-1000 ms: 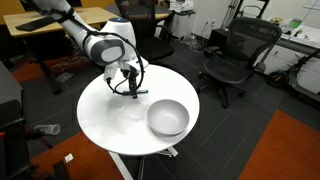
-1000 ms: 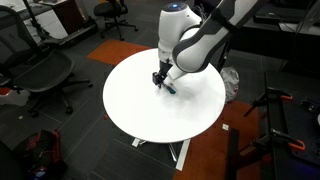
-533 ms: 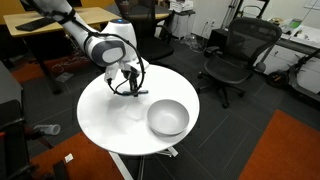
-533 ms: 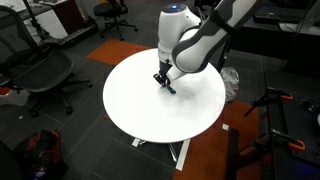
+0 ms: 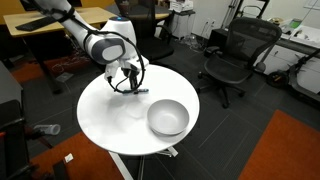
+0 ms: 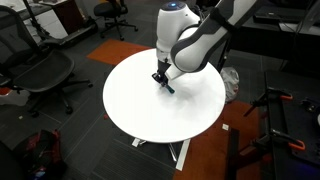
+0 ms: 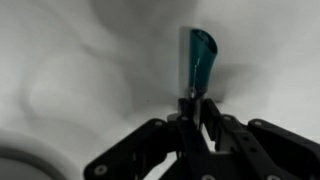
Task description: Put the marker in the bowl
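Observation:
The small teal-green marker (image 7: 201, 58) lies on the round white table (image 5: 110, 115), its far end sticking out past my fingertips in the wrist view. My gripper (image 7: 195, 104) is shut on the marker's middle, right at the table surface. In both exterior views the gripper (image 5: 131, 87) (image 6: 160, 79) points down at the marker (image 5: 141, 91) (image 6: 168, 87), near the table's middle. The light grey-white bowl (image 5: 167, 118) stands upright on the same table, about a hand's width from the gripper. The bowl does not show in the exterior view taken from the far side.
Black office chairs (image 5: 232, 55) (image 6: 40, 70) stand around the table, with a wooden desk (image 5: 60, 22) behind the arm. The table rim (image 6: 150, 135) drops to dark carpet with orange patches (image 5: 290, 150).
The jaws have closed onto the marker's middle; a second ago they stood open around it. The arm has stayed in place, and neither marker nor bowl has moved.

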{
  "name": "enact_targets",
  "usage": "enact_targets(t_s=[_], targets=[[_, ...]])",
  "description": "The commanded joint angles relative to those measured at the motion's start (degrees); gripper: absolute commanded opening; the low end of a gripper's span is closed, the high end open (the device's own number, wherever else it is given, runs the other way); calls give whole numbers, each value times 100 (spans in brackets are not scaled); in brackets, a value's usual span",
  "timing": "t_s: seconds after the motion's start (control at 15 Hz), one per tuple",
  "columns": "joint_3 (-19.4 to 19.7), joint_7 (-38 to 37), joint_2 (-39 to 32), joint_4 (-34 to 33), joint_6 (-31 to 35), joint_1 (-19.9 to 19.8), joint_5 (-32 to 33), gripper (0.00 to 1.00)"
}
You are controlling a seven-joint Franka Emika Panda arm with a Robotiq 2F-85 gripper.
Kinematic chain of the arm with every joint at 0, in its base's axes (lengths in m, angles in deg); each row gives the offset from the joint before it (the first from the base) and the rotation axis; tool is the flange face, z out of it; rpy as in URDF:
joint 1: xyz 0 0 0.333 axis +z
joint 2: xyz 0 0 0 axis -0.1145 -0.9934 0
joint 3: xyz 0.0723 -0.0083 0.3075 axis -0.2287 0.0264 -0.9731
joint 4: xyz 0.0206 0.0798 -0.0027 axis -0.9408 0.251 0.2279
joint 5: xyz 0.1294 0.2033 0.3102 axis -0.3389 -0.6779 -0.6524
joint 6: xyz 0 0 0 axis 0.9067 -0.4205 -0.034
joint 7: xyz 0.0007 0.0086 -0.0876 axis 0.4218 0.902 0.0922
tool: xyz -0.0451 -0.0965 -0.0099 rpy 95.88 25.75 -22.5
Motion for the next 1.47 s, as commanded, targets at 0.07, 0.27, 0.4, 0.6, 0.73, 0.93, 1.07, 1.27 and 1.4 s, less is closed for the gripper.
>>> enact_targets(t_s=[0.07,0.27,0.4,0.6,0.73,0.93,1.07,1.27,1.4], targets=[[118,342,668,239,-253,200,-54,5],[189,477,1060,274,-509,243,74,5],[249,519,1322,292,-765,233,192,5],[355,581,1673,287,-1121,144,415,5],[434,602,1841,234,-1318,51,554,5],[509,724,1971,137,-1477,-149,682,5],[540,865,1977,61,-1528,-316,679,5],[570,1100,1905,-49,-1507,-569,614,5],[581,1228,1844,-114,-1509,-716,581,5]])
